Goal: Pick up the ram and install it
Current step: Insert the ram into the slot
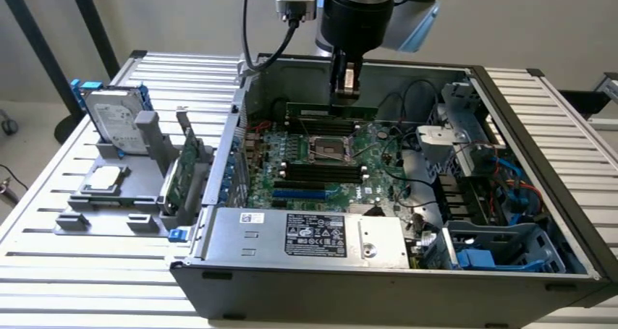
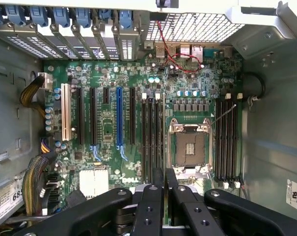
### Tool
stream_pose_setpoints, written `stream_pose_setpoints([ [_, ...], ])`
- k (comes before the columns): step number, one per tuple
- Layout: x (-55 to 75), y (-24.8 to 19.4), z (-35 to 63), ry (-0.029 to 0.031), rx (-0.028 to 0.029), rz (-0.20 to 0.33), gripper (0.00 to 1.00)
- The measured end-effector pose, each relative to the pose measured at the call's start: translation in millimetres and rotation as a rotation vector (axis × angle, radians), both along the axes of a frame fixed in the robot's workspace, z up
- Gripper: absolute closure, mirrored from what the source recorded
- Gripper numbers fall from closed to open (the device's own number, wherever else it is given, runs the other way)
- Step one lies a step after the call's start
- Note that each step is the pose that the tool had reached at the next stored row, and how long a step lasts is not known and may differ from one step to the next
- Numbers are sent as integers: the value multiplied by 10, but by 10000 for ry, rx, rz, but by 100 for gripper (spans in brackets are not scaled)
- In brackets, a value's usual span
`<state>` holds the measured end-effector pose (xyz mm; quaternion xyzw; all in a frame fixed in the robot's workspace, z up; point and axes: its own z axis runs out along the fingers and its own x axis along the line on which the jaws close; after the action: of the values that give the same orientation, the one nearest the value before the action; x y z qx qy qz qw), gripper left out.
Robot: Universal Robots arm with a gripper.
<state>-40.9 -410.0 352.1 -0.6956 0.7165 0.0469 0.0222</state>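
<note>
Gripper (image 1: 345,92): narrow, clamped on the ram (image 1: 333,113). Case (image 1: 386,289): open. Motherboard (image 1: 381,166): ram hangs above its far edge. Slots (image 2: 227,140): if you lower the stick skewed, it likely jams or bends.

- Your exterior view sits high, off one long wall of the computer case (image 1: 386,285). It looks down and across into the case's open side, far enough back to take in the slatted table (image 1: 58,271) around it.
- Your wrist view rides behind the hand (image 2: 165,172), facing straight down, close over the motherboard (image 2: 109,128).
- Both views share the motherboard and its processor socket (image 1: 328,147).
</note>
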Motion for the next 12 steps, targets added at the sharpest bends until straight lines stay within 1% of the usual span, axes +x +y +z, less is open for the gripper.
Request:
stream_pose_setpoints([
  [8, 0, 0, -6, -6, 1, 0, 86],
  [9, 0, 0, -20, -17, 1, 0, 86],
  [10, -1, 0, -37, -40, 0, -2, 86],
  [12, -8, -4, -62, -109, 0, -1, 86],
])
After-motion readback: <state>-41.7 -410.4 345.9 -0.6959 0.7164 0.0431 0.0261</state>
